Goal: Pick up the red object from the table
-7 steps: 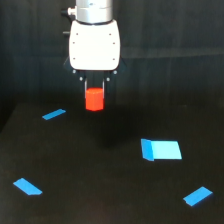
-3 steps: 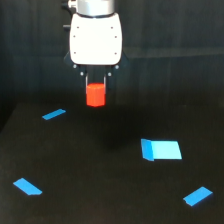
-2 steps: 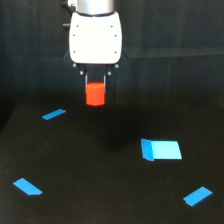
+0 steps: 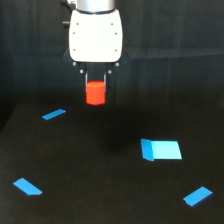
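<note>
The red object (image 4: 95,93), a small bright red-orange stubby block, hangs in the air above the black table (image 4: 100,170) near its far edge. My white gripper (image 4: 95,85) points straight down and is shut on the block's upper part, with one dark finger (image 4: 86,80) on each side. The block's lower half shows below the fingertips. Nothing touches the block from below.
Several flat bright-blue patches lie on the table: one at the exterior view's left (image 4: 54,114), one at the front left (image 4: 27,186), a larger rectangle at the right (image 4: 161,149) and one at the front right (image 4: 198,196). A dark wall stands behind.
The gripper has risen a little with the red object held in it. The blue patches have not moved.
</note>
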